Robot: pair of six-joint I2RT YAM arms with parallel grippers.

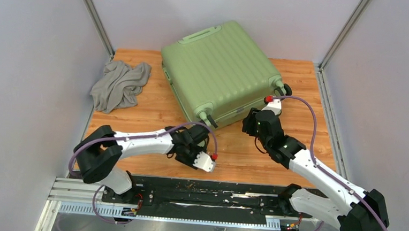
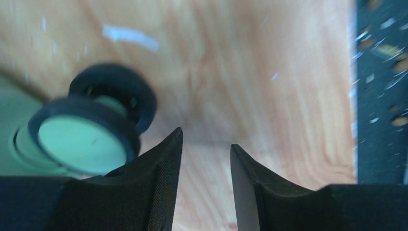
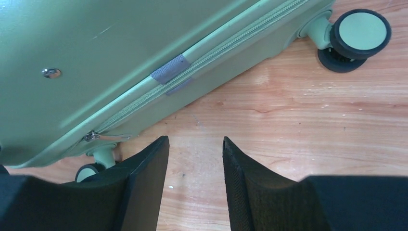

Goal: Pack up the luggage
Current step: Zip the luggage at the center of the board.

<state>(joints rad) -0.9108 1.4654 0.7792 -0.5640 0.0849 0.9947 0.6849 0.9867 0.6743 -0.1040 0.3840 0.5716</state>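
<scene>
At the near edge, a black base rail carries both arms. The left gripper is low over the wooden table. There is a clear gap between its black fingers and nothing is in it. A black-and-green wheel of the luggage is just beside its left finger. I cannot tell whether they touch. The right gripper has its jaws apart too and grips nothing. It points at the near side of the luggage.

The luggage is a light-green hard shell with ribs. It lies flat and closed on the middle and far part of the table, turned at an angle. A green zipper runs along its side, with a small grey tab across it. A green handle is on its far edge.

A crumpled grey cloth lies at the far left of the table, apart from the luggage. Plain grey walls close the table on three sides.
</scene>
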